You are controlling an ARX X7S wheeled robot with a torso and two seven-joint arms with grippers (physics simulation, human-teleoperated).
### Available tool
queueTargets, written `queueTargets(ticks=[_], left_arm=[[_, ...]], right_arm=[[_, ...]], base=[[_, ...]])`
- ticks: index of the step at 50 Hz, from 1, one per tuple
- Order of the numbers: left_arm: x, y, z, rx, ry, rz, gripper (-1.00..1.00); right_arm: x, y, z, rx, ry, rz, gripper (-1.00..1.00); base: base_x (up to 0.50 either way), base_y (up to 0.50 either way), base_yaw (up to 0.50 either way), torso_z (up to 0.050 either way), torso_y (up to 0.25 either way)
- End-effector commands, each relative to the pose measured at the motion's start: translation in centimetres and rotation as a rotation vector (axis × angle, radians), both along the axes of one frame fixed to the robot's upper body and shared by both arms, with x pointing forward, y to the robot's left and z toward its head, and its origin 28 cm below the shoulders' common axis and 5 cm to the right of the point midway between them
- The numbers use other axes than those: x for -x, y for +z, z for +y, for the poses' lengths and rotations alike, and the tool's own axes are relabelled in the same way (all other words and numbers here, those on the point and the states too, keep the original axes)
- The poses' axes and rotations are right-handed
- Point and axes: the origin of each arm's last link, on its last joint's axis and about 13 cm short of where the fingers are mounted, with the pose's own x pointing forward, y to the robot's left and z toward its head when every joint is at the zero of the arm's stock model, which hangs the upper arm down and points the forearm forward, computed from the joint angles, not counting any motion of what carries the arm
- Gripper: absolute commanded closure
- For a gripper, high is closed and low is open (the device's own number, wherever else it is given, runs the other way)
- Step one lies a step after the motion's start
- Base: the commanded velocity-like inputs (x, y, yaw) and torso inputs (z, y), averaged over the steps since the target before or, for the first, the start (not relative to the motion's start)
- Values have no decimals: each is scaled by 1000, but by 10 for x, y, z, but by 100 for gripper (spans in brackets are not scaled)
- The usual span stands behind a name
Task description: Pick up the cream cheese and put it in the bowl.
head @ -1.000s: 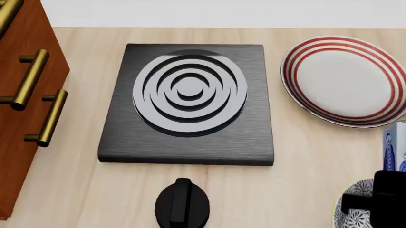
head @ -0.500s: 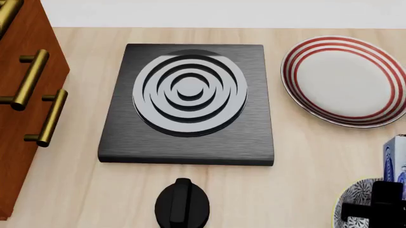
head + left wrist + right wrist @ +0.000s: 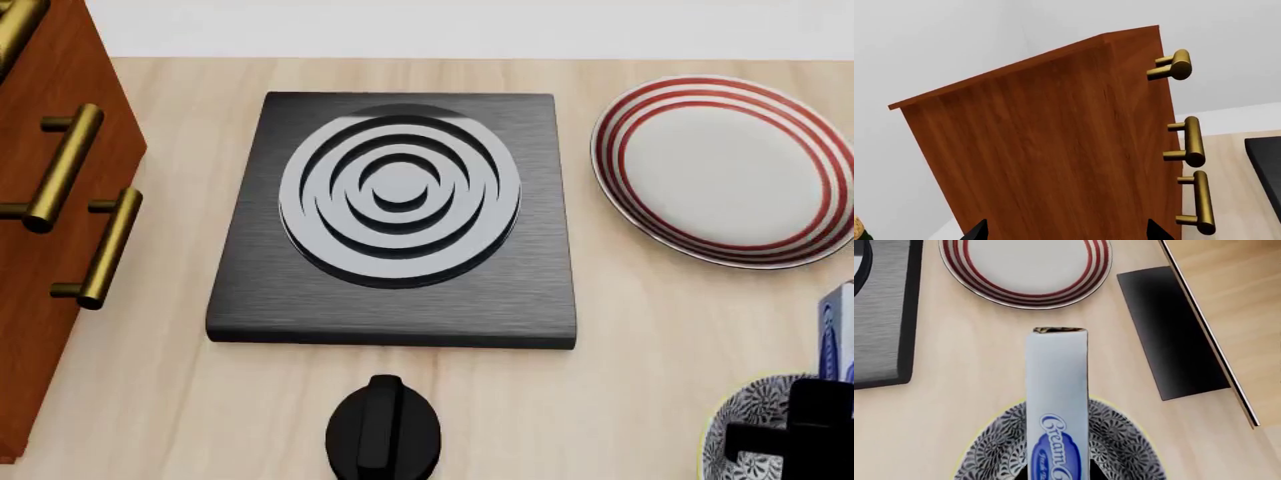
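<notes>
The cream cheese, a light blue-grey box with a dark blue oval label, is held in my right gripper. It sticks out lengthwise over the patterned bowl. In the head view only a strip of the cream cheese shows at the right edge. Just below it, the dark right gripper hangs over the bowl. My left gripper is open, and its two black fingertips frame the side of the wooden cabinet, nowhere near the box.
A white plate with red rings lies beyond the bowl. A black burner slab with its knob takes up the middle. The wooden cabinet with brass handles stands at the left. A wooden rack stands near the bowl.
In the head view my right gripper and the cream cheese have slid down and right, so less of the box shows at the frame's edge. The rest is still.
</notes>
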Motion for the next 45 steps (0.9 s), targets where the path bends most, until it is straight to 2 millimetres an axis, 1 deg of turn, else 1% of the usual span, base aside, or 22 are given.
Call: queueTargets(ticks=[1, 10, 26, 31, 45], left_arm=[[0, 0, 0, -1, 0, 2, -100], [-1, -1, 0, -3, -1, 6, -100], [-1, -1, -1, -14, 2, 17, -100], [-1, -2, -1, -11, 4, 20, -100], [0, -1, -1, -11, 6, 20, -100]], right_arm=[[-5, -3, -3, 15, -13, -63, 100], [-9, -12, -4, 4, -14, -64, 100], [-8, -25, -4, -15, -11, -47, 100], [-13, -34, -10, -18, -23, -36, 100], [-18, -41, -14, -28, -19, -27, 100]], base=[[0, 0, 0, 0, 0], [0, 0, 0, 1, 0], [0, 0, 0, 0, 1], [0, 0, 0, 0, 0], [0, 0, 0, 0, 1]])
